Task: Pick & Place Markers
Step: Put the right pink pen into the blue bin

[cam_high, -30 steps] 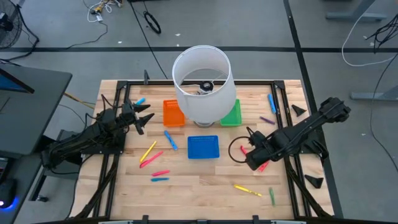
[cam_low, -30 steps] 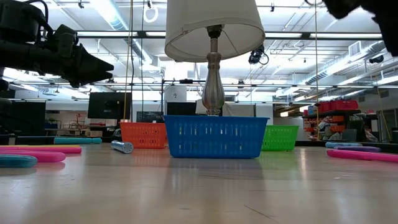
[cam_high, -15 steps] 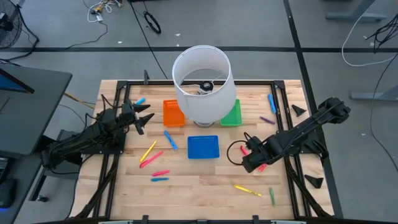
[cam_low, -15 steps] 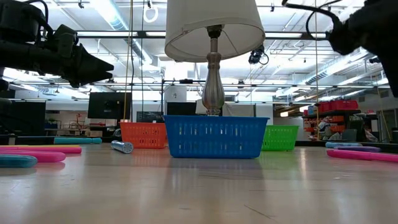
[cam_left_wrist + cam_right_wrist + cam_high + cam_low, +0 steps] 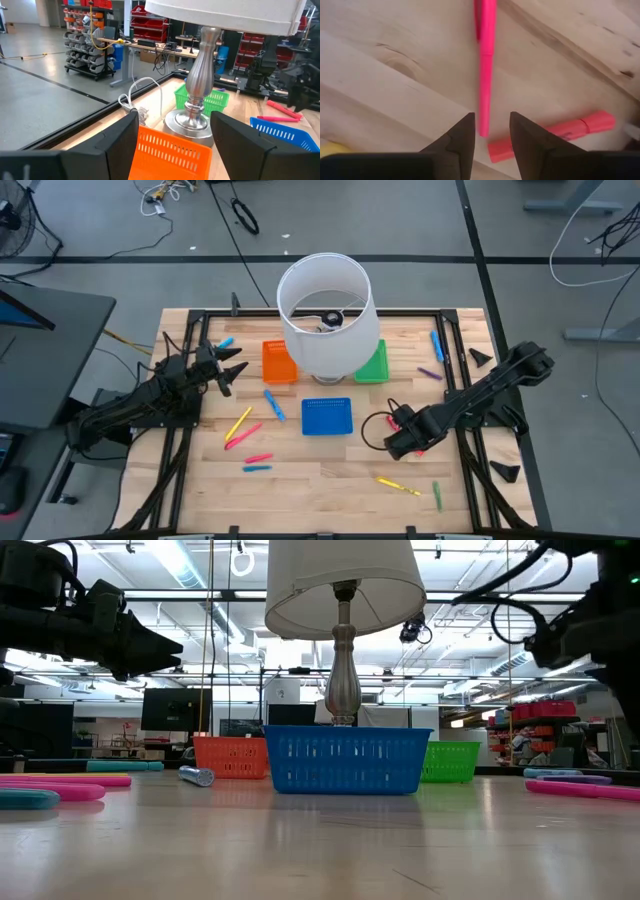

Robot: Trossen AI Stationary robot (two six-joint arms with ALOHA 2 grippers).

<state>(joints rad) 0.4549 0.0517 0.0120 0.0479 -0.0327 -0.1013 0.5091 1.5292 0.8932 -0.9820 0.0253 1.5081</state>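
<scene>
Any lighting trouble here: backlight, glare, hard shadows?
Low view: ceiling lights backlight the left gripper into a silhouette, and the table shows a soft sheen. High view: even light, no hard shadows. Right wrist view: the pink marker is evenly lit, no glare.

A white lamp shade (image 5: 324, 313) is seen above a silver lamp stem (image 5: 201, 80). Orange (image 5: 277, 362), blue (image 5: 326, 417) and green (image 5: 373, 364) trays (all slotted) are set on the pale wooden table (image 5: 320, 480). A pink marker (image 5: 484, 55) and a red one (image 5: 555, 132) are shown.
</scene>
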